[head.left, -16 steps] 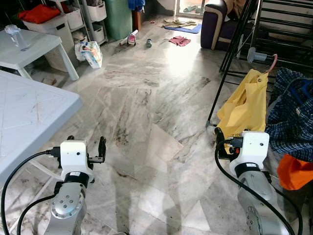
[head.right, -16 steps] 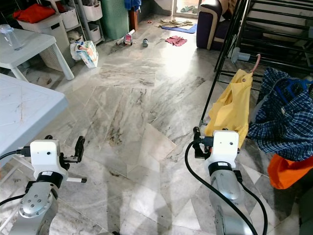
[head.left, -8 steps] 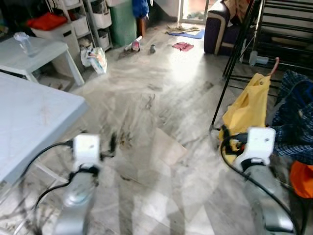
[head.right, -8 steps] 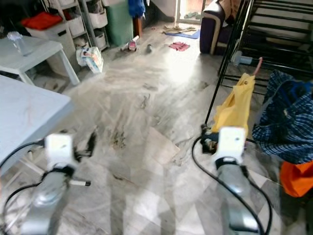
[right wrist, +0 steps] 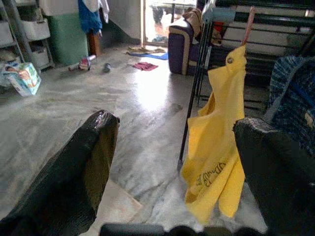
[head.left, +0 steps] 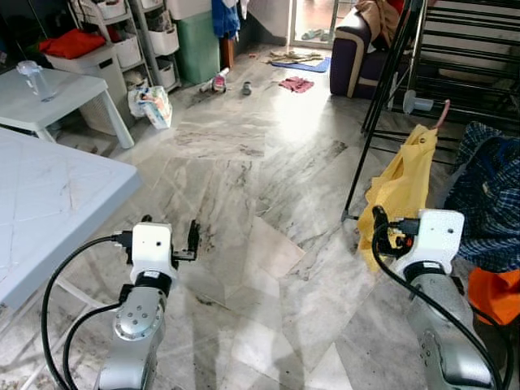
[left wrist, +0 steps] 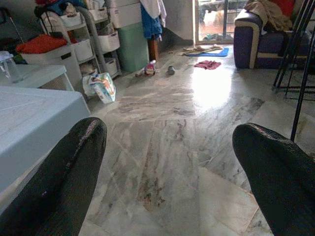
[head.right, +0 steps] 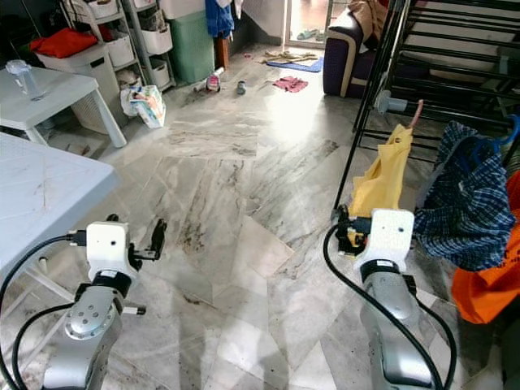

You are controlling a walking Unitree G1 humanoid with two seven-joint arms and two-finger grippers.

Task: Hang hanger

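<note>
While both pincers (left wrist: 167, 162) (right wrist: 172, 162) gape empty, orange cloth (head.left: 71, 42) tops a bin (head.left: 101, 61)

Both silver arms are raised in front of the body, bent at the elbow, with the white wrist blocks pointing forward. The left gripper (head.left: 193, 240) is held low on the left side, its two black fingers (left wrist: 69, 177) spread wide apart and holding nothing. The right gripper (head.right: 343, 231) is held at a similar height on the right side, its fingers (right wrist: 83, 172) also spread apart and empty.
</note>
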